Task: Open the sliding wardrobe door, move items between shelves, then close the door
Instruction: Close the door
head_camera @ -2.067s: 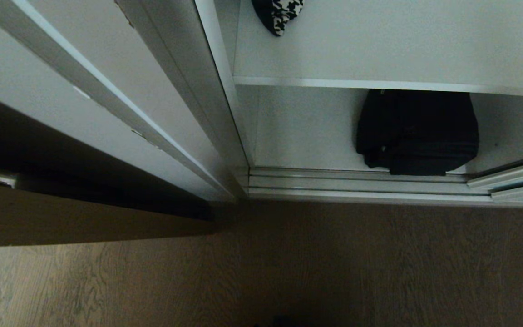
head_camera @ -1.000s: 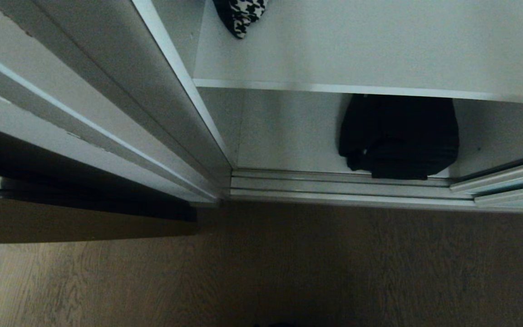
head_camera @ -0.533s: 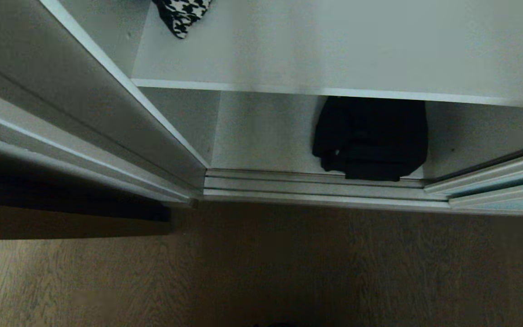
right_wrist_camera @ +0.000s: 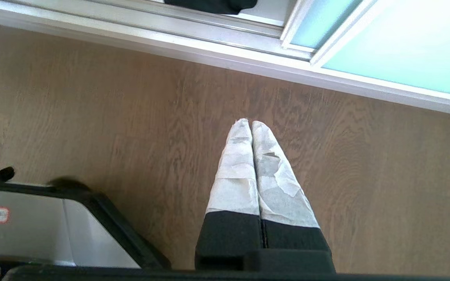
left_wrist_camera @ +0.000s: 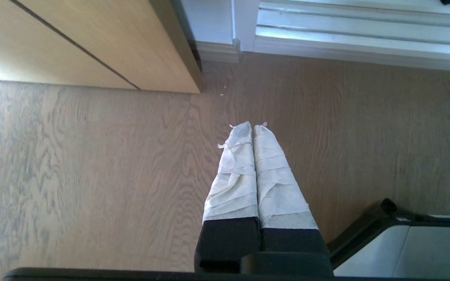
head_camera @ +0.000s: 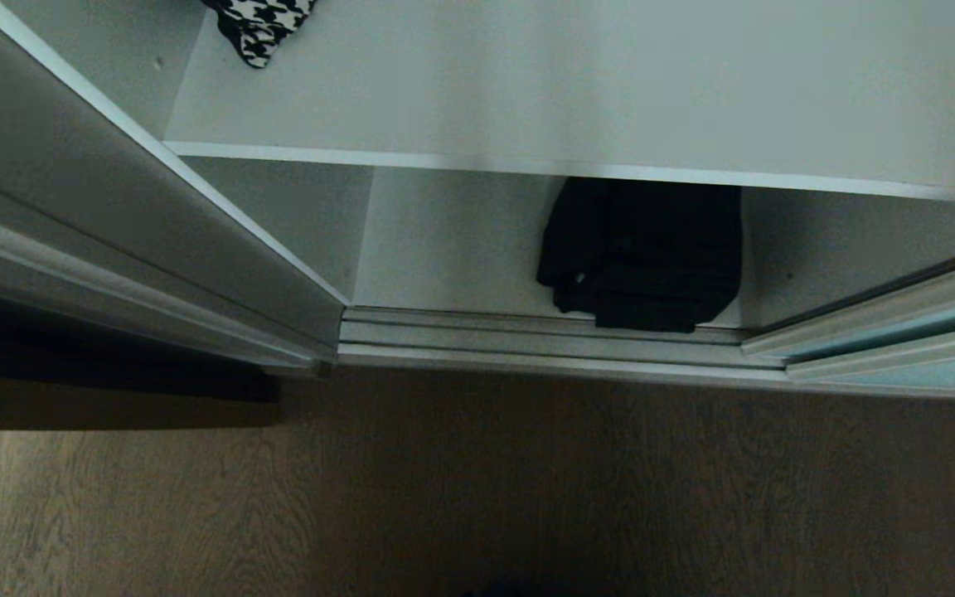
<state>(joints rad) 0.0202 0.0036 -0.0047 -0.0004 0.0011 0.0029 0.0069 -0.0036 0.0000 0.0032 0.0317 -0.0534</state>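
Wardrobe opening: the opening was seen from above in the head view, with the sliding wardrobe door drawn aside to the right, so that only its silver-framed turquoise edge was shown.
Door in the right wrist view: two frosted turquoise panels were seen standing in the floor track.
Black bag: the bag was found on the lowest shelf, under the front edge of the shelf above and right of the middle of the opening, its front lying at the inner rail of the track.
Upper shelf: the board was seen bare except for a black-and-white houndstooth cloth at its far left corner.
Left gripper: the left gripper was held low over the wooden floor, its tape-wrapped fingers pressed together with nothing between them; a tan wood-grain panel was seen ahead of it.
Right gripper: the right gripper was likewise held over the floor short of the track, fingers closed tip to tip and nothing gripped.
Arms in the head view: neither arm was shown there.
Robot base: a grey, black-edged corner of the base was seen beside the right gripper.
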